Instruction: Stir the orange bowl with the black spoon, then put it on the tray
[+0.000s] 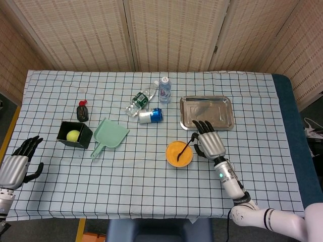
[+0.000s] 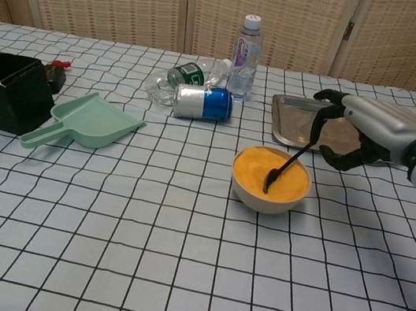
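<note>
The bowl end of the black spoon [image 2: 284, 165] lies in the orange bowl [image 2: 270, 180], its oval shape in plain view. The near edge of the tray [image 2: 294, 120] is covered in the chest view by the right hand [image 2: 360, 131]; whether any finger touches the spoon handle cannot be told. The right arm is cut off at the right edge of that view. The left hand [image 1: 15, 166] is seen only in the head view, over the table's left edge, its arm cut off at the picture's corner. The labels on the lying bottle [image 2: 185, 75] and the can [image 2: 202, 102] are too small to be read.
</note>
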Motion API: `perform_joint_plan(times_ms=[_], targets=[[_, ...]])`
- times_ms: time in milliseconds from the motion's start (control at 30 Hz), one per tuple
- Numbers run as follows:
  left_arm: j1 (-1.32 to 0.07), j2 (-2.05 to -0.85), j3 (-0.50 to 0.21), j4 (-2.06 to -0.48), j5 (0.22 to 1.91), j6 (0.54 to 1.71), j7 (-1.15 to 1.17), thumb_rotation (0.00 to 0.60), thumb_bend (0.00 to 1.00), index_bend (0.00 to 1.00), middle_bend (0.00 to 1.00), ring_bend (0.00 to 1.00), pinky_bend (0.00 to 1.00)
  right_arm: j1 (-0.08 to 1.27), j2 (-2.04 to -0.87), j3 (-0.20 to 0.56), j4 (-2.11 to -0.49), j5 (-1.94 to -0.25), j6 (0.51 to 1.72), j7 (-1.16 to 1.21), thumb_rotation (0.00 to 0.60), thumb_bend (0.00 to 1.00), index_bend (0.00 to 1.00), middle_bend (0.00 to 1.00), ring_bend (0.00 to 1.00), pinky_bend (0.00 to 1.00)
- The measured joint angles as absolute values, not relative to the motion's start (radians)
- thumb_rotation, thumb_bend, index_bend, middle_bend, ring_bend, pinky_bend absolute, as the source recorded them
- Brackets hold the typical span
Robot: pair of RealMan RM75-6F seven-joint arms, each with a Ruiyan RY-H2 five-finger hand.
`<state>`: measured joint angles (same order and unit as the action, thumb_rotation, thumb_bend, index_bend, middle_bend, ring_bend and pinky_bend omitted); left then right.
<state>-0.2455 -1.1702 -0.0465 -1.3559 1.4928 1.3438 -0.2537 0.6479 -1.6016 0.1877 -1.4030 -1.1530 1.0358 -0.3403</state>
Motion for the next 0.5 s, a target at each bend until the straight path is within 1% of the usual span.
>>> perform_joint_plan(times_ms=[200, 433, 500], targets=[[-0.253, -1.179, -0.053, -1.346, 1.474, 1.321, -0.243, 0.600, 0.48, 0.00, 0.00, 0.00, 0.21, 0.701, -1.575, 0.208, -1.352, -1.154, 0.939, -0.311, 0.600, 0.44, 0.42, 0.04, 0.00, 0.00], [-0.259, -1.186, -0.058, -1.339, 1.459, 1.303, -0.236, 0.600, 0.48, 0.00, 0.00, 0.00, 0.21, 0.765, -1.537, 0.216, -1.312, -1.143, 0.816, -0.297, 0.600, 0.34, 0.39, 0.04, 0.00, 0.00], [-0.261, -1.188, -0.059, -1.337, 1.456, 1.298, -0.235, 0.600, 0.48, 0.00, 0.00, 0.00, 0.21, 0.787, -1.527, 0.216, -1.300, -1.130, 0.776, -0.303, 0.600, 0.33, 0.38, 0.04, 0.00, 0.00]])
